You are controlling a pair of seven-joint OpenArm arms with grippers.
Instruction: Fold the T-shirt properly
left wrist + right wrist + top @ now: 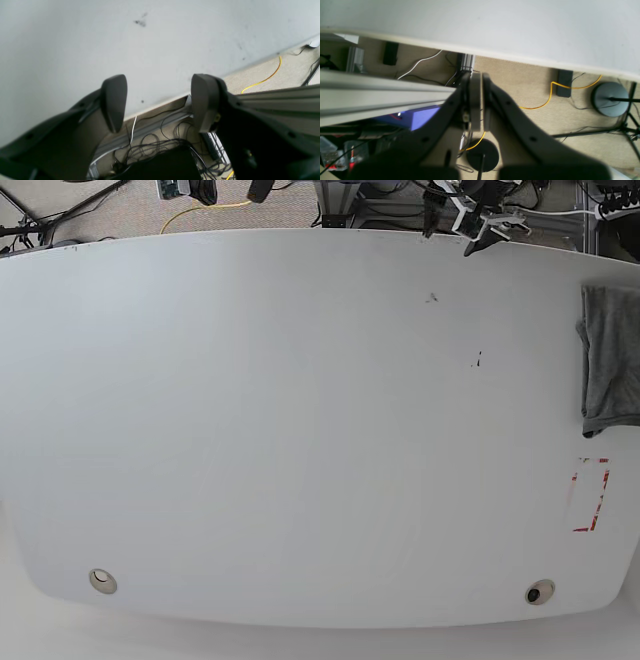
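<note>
Arms parked, T-shirt [610, 360] folded at the bench [300, 430] edge.
Left pincer [157, 102] gapes wide and empty; right pincer [478, 100] pressed together on nothing; apparently the fold is finished.

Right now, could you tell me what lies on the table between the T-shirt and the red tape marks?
Nothing: in the base view, only bare white table separates the T-shirt at the right edge from the red tape marks just below it.

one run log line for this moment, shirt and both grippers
t-shirt: folded at table right edge | left gripper: open, empty, off the shirt | right gripper: shut, empty | fold: finished
</note>
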